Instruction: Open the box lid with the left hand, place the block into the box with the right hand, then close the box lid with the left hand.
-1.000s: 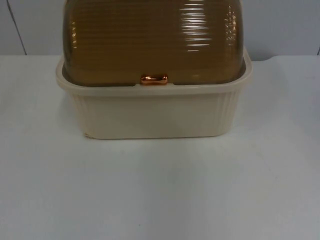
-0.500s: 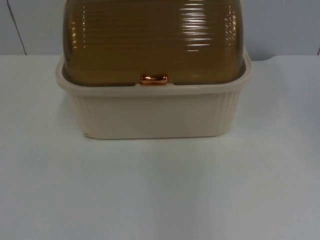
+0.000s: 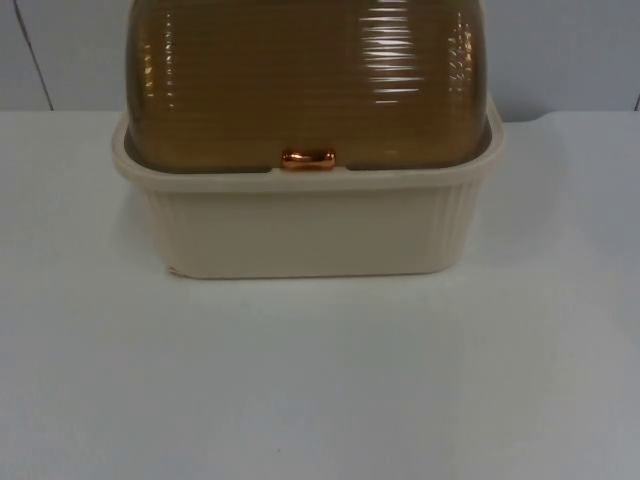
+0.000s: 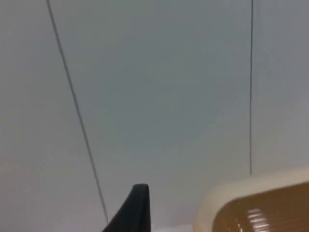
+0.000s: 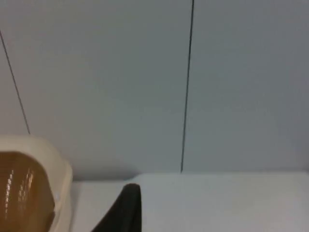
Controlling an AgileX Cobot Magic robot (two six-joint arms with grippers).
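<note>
A cream ribbed box (image 3: 305, 230) stands at the back middle of the table. Its brown see-through domed lid (image 3: 310, 85) is down on the rim, with a copper handle (image 3: 308, 158) at the front edge. My left gripper (image 4: 135, 209) is moving off to the box's left side, facing the partition wall, with a corner of the box (image 4: 251, 205) beside it. My right gripper (image 5: 126, 208) is moving on the other side, with the box's end (image 5: 34, 193) next to it.
The white table top (image 3: 320, 380) stretches wide in front of the box and to both its sides. The grey partition wall (image 3: 560, 50) closes off the back, right behind the box.
</note>
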